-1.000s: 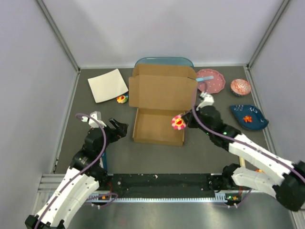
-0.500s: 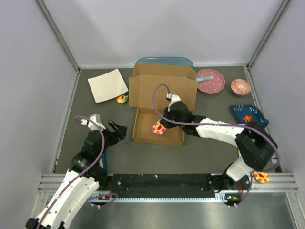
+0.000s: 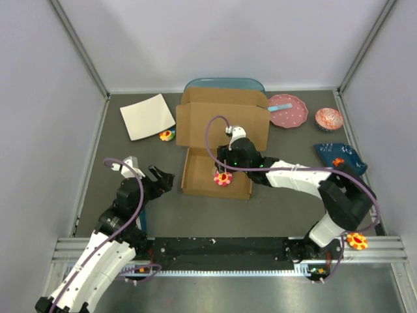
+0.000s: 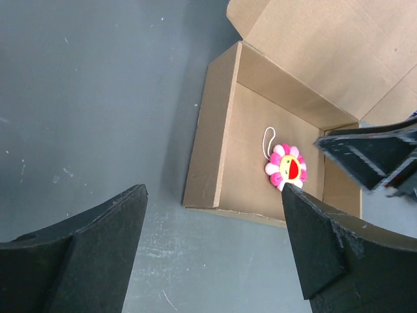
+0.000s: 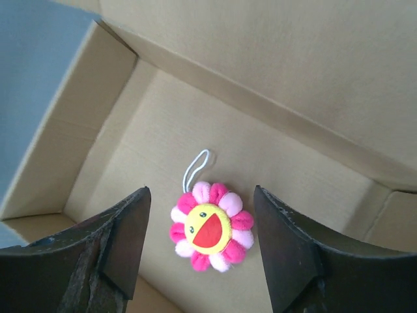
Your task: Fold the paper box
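The right tool [image 5: 201,192] hangs with its fingers spread wide, gripping nothing, directly above the tray of the paper box [image 5: 273,150]. A pink flower plush [image 5: 210,226] lies loose on the cardboard floor, just below the gap between those fingers. The left tool [image 4: 214,195] is also open and empty, over the bare bench [image 4: 98,98]. The box sits just ahead of it, lid open beyond the tray.
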You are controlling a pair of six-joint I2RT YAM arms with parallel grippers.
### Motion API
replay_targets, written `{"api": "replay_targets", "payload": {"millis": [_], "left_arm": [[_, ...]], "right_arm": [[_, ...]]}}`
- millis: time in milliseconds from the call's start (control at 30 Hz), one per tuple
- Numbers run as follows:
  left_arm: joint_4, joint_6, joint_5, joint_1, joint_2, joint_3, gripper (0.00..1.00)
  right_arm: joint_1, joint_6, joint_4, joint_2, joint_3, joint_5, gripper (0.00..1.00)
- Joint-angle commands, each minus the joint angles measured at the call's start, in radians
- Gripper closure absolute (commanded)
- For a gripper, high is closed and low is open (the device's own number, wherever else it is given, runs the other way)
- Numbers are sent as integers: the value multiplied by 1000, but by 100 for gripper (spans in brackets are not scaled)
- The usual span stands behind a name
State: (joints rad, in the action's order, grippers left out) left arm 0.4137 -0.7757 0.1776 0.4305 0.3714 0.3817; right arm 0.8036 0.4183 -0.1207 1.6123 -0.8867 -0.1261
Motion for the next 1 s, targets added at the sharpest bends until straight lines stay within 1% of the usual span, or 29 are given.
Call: {"api": "replay_targets", "payload": {"millis": [0,67,233,267,333,367,500,633,700,733,833,967], "left_arm": [[-64,6,2,-4,49,-18,11],[-107,-8,-6,-4,107,-27,11],[-228,-51,0,-3,253,-50,11],[-249,-59,3,-3,306,-55,11],[-315,-73,0,-3,360,-52,12],[-337,-74,-6,-1,409,-50,11],[-478,-68,-13,8,497,-44,11],[-553,-42,2,8,524,-26,7],[-585,-25,-13,8,549,-17,6],[-611,-16,-24,8,581,-3,7],[-619,1,-59,14,668,28,7],[-673,-17,-79,37,754,17,9]], "right_arm": [[32,-38,-4,-205,-20,-87,34],[52,-42,55,-271,-6,-127,35],[62,-26,150,-546,116,-219,37],[62,-24,183,-583,135,-272,38],[60,-18,217,-682,186,-325,38],[60,-19,252,-707,201,-370,38],[57,9,338,-743,264,-420,37],[57,60,351,-790,331,-408,37],[57,80,349,-799,356,-399,37],[57,85,345,-793,359,-396,37],[55,100,343,-756,370,-405,36],[48,125,306,-706,387,-396,34]]}}
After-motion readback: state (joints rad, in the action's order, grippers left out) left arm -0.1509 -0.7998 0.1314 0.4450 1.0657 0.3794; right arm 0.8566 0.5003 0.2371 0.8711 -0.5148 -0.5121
